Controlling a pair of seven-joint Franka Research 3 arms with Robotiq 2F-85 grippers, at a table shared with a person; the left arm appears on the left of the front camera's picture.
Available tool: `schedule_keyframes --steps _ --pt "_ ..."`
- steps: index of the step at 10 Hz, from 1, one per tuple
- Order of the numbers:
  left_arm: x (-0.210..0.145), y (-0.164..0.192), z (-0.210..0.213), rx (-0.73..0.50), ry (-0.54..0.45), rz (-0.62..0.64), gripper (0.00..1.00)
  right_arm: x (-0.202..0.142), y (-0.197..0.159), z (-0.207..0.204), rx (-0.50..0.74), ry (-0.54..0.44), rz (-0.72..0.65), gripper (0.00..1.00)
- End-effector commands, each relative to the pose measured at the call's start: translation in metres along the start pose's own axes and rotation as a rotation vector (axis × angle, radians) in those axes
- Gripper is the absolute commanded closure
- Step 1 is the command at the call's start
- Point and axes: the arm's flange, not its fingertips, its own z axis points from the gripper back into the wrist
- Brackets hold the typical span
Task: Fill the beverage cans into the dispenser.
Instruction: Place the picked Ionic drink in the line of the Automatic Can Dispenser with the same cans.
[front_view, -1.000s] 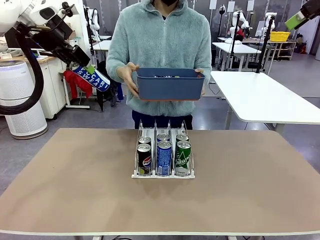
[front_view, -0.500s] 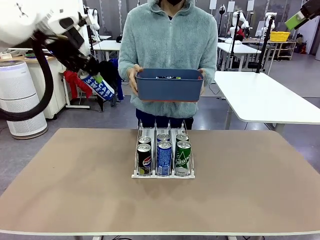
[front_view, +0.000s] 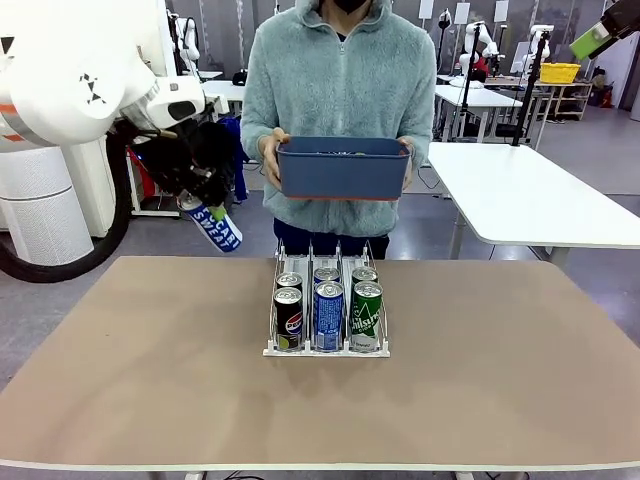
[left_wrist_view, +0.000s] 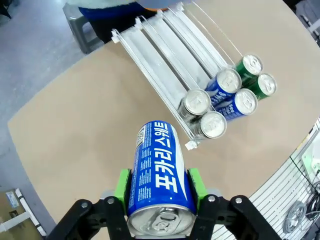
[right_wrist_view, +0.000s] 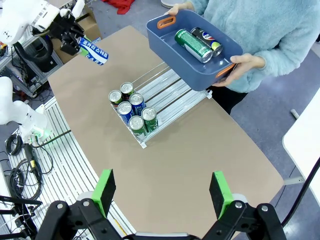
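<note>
Dispenser (front_view: 326, 351) mid-table, six cans (front_view: 328, 315) upright at its near end. Left gripper (left_wrist_view: 159, 186) up and left of it, clamped on tilted Pocari Sweat can (front_view: 220, 228). Right gripper (right_wrist_view: 162, 192) well apart from it, spread wide, empty. Blue bin (front_view: 340, 178) in person's hands (front_view: 268, 153) beyond it, two cans lying inside (right_wrist_view: 195, 44).

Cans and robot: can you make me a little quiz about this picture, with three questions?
1. True or false: the left gripper holds a blue-and-white can.
2. How many cans stand in the dispenser?
3. What does the person hold? A) a blue bin B) a cup C) a plate

Key: 1 true; 2 six; 3 A.
</note>
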Motion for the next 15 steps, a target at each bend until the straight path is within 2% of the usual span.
schedule_keyframes --steps 1,5,6,7,9,13,15 --pt "0.002 0.008 0.006 0.016 -0.022 0.018 0.43 -0.001 0.0 -0.001 0.003 0.001 -0.001 0.0" --pt "0.0 0.004 0.001 -0.001 -0.004 0.01 0.43 -0.001 0.0 -0.001 0.003 0.001 -0.001 0.0" --pt "0.012 -0.006 -0.003 0.067 0.038 0.01 0.43 -0.001 0.0 -0.001 0.003 0.001 -0.001 0.0" --pt "0.023 -0.021 -0.011 0.127 0.081 0.036 0.43 -0.001 0.0 -0.001 0.003 0.001 -0.001 0.0" --pt "0.035 -0.067 -0.022 0.138 0.106 0.009 0.43 -0.001 0.0 -0.001 0.003 0.001 -0.001 0.0" --pt "0.049 -0.148 -0.038 0.102 0.132 -0.046 0.43 -0.001 0.0 -0.001 0.003 0.001 -0.001 0.0" --pt "0.054 -0.175 -0.043 0.055 0.155 -0.096 0.43 -0.001 0.0 -0.001 0.003 0.001 -0.001 0.0"
